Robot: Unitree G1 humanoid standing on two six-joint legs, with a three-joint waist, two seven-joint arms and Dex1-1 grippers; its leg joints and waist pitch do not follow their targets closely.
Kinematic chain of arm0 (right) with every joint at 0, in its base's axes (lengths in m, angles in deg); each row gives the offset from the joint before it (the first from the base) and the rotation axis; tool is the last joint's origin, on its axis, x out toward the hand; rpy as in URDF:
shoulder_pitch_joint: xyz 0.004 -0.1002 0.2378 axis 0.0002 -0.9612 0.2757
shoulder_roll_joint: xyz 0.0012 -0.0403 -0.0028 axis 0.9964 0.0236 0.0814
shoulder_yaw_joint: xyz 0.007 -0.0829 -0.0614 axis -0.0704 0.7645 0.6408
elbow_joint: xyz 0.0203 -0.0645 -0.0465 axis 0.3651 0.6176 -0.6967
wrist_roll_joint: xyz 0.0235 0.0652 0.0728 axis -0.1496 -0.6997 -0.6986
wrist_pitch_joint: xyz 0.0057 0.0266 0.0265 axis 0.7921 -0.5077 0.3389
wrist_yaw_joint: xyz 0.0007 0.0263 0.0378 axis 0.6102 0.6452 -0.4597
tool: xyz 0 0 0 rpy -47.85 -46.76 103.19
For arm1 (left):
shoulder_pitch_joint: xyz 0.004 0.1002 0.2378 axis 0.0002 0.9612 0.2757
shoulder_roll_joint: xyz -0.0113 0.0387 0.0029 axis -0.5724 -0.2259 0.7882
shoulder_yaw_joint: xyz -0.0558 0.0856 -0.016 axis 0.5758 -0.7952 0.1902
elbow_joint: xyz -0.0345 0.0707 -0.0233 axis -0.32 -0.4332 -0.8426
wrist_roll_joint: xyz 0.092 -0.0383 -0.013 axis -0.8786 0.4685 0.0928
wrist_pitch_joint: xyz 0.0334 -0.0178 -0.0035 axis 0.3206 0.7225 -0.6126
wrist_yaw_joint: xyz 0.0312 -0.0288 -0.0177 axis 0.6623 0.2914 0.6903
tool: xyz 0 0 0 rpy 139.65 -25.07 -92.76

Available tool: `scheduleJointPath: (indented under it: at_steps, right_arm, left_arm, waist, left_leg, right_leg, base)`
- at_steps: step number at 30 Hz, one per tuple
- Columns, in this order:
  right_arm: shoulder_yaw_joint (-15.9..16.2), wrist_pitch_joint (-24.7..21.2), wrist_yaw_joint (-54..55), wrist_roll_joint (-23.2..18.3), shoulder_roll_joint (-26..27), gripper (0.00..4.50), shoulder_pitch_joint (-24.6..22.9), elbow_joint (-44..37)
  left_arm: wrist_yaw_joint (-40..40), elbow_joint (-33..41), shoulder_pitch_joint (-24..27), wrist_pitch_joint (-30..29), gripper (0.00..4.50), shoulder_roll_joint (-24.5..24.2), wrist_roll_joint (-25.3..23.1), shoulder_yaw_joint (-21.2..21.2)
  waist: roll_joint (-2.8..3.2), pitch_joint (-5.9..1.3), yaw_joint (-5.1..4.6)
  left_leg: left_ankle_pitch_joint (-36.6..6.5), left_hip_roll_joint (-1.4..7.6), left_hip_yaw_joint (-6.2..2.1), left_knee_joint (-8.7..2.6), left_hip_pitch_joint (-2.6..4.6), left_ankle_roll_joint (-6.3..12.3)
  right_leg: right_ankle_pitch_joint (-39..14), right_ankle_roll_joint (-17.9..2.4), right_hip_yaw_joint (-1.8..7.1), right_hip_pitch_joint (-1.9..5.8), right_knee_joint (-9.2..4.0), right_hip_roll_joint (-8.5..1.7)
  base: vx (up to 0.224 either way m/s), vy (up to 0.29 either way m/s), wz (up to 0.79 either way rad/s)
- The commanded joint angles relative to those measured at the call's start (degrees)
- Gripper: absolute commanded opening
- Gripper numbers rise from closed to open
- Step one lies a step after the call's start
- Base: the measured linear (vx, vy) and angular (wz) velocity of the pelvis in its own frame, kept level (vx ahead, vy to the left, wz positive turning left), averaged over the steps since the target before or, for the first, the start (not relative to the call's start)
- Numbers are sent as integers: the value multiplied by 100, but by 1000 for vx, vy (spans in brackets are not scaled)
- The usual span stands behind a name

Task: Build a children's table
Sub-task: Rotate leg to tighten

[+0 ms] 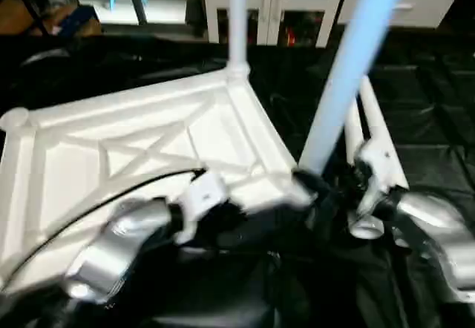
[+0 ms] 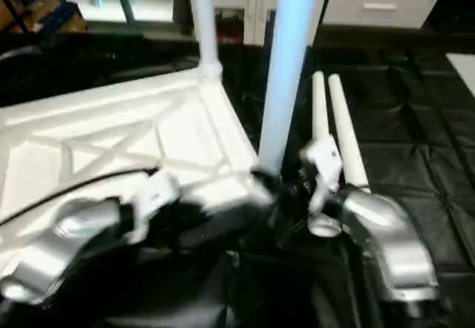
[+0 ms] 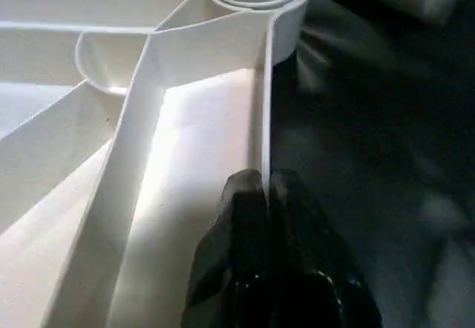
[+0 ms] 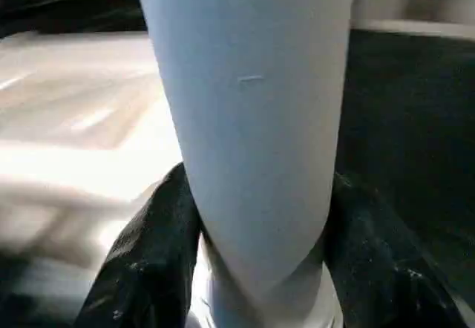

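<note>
black-draped table (image 1: pixel 438 157) | right tool (image 4: pixel 256 269) grips leg (image 1: pixel 349 68) | tabletop (image 1: pixel 148 150) beside

An indoor workroom: black-draped table (image 1: pixel 438 157), white cabinets (image 1: pixel 297 5) behind.

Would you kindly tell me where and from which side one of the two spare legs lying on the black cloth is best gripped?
Grip a spare leg mid-shaft from above, fingers spanning its width: it lies flat, round and slim. Take the outer one, since the other leg lies close alongside.
</note>
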Motion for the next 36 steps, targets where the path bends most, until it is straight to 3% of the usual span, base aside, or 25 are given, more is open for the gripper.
scheduleJointPath:
  at_steps: [1, 2, 4, 5, 7, 9, 10, 11, 13, 15, 17, 19, 21, 22, 23, 25, 28, 29, 31, 32, 33, 36]
  right_arm:
    - [85, -527, 1038, 303, 375, 195, -131, 774]
    - [42, -466, 1360, 265, 714, 195, -36, 978]
    - [50, -270, 1735, 216, 1253, 195, 146, 1321]
    - [234, -146, 1768, 249, 1549, 195, 285, 1509]
    - [270, -133, 1742, 266, 1554, 195, 295, 1511]
    - [750, 116, 826, 402, 1226, 195, 303, 1233]
    - [779, 308, 297, 362, 860, 195, 211, 970]
    - [763, 372, 169, 348, 747, 195, 181, 893]
    - [707, 474, -52, 308, 509, 249, 120, 739]
    - [471, 448, -545, 58, 76, 268, 28, 434]
    - [222, 353, -1283, -331, -469, 297, -106, 46]
    - [222, 353, -1283, -331, -469, 309, -106, 46]
    - [-50, 259, -2000, -655, -1108, 327, -243, -254]
    - [-169, 229, -2227, -755, -1357, 327, -285, -326]
    - [-295, 172, -2423, -863, -1556, 327, -305, -372]
    - [-438, 84, -2615, -1039, -1744, 327, -282, -387]
    - [-542, 29, -2774, -1234, -1872, 327, -165, -346]
    - [-518, 49, -2822, -1217, -1901, 327, -138, -318]
    - [-503, 24, -2857, -1233, -1905, 327, -133, -305]
    - [-419, -5, -2910, -1269, -1958, 302, -159, -306]
    - [-352, 3, -2925, -1267, -1991, 302, -188, -308]
    - [-289, -66, -2990, -1303, -2000, 278, -251, -349]
  left_arm:
    - [-623, -394, 36, -463, 0, 375, -98, -297]
    - [-828, -534, -58, -525, 0, 606, -149, -316]
    - [-997, -742, -226, -457, 0, 935, -195, -389]
    - [-982, -839, -341, -321, 0, 1121, -209, -483]
    - [-972, -837, -348, -317, 0, 1126, -210, -492]
    - [-619, -657, -283, -230, 0, 868, -221, -569]
    - [-313, -547, -158, -3, 0, 540, -200, -564]
    - [-213, -520, -118, 97, 0, 434, -190, -561]
    - [-41, -435, -26, 172, 0, 220, -140, -538]
    - [357, -272, 156, 447, 0, -168, -11, -435]
    - [852, -15, 370, 595, 0, -573, 198, -289]
    - [852, -15, 370, 595, 0, -573, 198, -289]
    - [1186, 182, 519, 571, 0, -926, 353, -140]
    - [1270, 235, 562, 567, 0, -1048, 398, -92]
    - [1318, 255, 591, 605, 0, -1141, 418, -69]
    - [1349, 250, 611, 690, 0, -1218, 452, -68]
    - [1384, 257, 624, 744, 0, -1218, 485, -84]
    - [1401, 271, 629, 747, 0, -1197, 484, -99]
    - [1403, 282, 631, 738, 0, -1178, 486, -103]
    - [1396, 300, 630, 735, 0, -1181, 513, -118]
    - [1388, 314, 631, 732, 0, -1187, 535, -129]
    - [1395, 325, 639, 747, 0, -1209, 567, -131]
  waist:
    - [-64, -148, -33]
    - [-60, -157, -30]
    - [-42, -116, -73]
    - [-64, -96, -122]
    - [-34, -92, -149]
    - [-38, -119, -169]
    - [-64, -170, -132]
    - [-54, -179, -117]
    - [-69, -188, -93]
    - [-63, -229, -65]
    - [-64, -259, -45]
    - [-64, -294, -19]
    - [-52, -346, 13]
    - [-66, -381, 76]
    - [-78, -373, 99]
    - [-56, -348, 108]
    - [-62, -314, 119]
    - [-56, -280, 116]
    - [-51, -256, 112]
    - [-60, -244, 101]
    - [-59, -244, 101]
    - [-50, -263, 95]
  left_leg:
    - [-1819, 225, -187, -492, 7, -101]
    - [-1866, 223, -202, -498, 16, -107]
    - [-2203, 209, -188, -509, 51, -115]
    - [-2695, 185, -253, -534, 88, -162]
    - [-2902, 181, -293, -563, 107, -171]
    - [-2974, 195, -338, -609, 69, -149]
    - [-2677, 209, -381, -625, -6, -70]
    - [-2403, 236, -347, -623, -44, 34]
    - [-2181, 228, -291, -587, -16, 124]
    - [-1623, 231, -262, -547, -58, 337]
    - [-1270, 251, -201, -494, -17, 567]
    - [-878, 244, -179, -444, -21, 704]
    - [133, 221, -157, -332, -65, 1094]
    - [503, 205, -152, -274, -63, 1312]
    - [787, 184, -143, -235, -112, 1499]
    - [766, 206, -142, -222, -128, 1601]
    - [348, 248, -155, -260, -118, 1510]
    - [84, 267, -155, -294, -97, 1356]
    - [-148, 278, -153, -318, -88, 1216]
    - [-362, 282, -146, -337, -70, 1078]
    - [-463, 282, -145, -348, -63, 963]
    - [-352, 273, -136, -341, -68, 914]
  right_leg:
    - [-3203, -664, 153, 101, -534, -283]
    - [-3240, -603, 152, 101, -539, -292]
    - [-3387, -489, 158, 3, -606, -266]
    - [-3900, -242, 85, 1, -671, -264]
    - [-3970, -124, 46, 21, -704, -264]
    - [-3475, -168, 51, 82, -684, -270]
    - [-3062, -235, 79, 188, -632, -302]
    - [-2595, -378, 136, 174, -595, -303]
    - [-2290, -550, 165, 142, -594, -298]
    - [-1664, -883, 180, 221, -511, -316]
    - [-1287, -1193, 185, 195, -485, -300]
    - [-840, -1332, 185, 219, -427, -294]
    - [588, -1685, 173, 249, -236, -272]
    - [1149, -1761, 175, 288, -159, -255]
    - [1574, -1800, 182, 281, -106, -243]
    - [1576, -1843, 173, 243, -98, -269]
    - [621, -1853, 141, 242, -173, -274]
    - [5, -1797, 137, 224, -226, -272]
    - [-411, -1741, 139, 214, -269, -279]
    - [-722, -1682, 145, 205, -303, -275]
    - [-860, -1620, 151, 207, -313, -276]
    - [-612, -1586, 156, 210, -283, -266]
  base:
    - [0, 0, 0]
    - [-64, 41, -5]
    - [-25, 12, 0]
    - [0, 0, 0]
    - [-28, 12, -3]
    - [0, 0, 0]
    - [0, 0, 0]
    - [0, 0, 0]
    - [0, 0, 0]
    - [0, 0, 0]
    - [73, -44, 11]
    - [86, -40, 11]
    - [71, -30, 3]
    - [56, -33, 3]
    - [56, -33, 3]
    - [0, 0, 0]
    - [0, 0, 0]
    - [0, 0, 0]
    - [0, 0, 0]
    - [0, 0, 0]
    - [0, 0, 0]
    - [0, 0, 0]
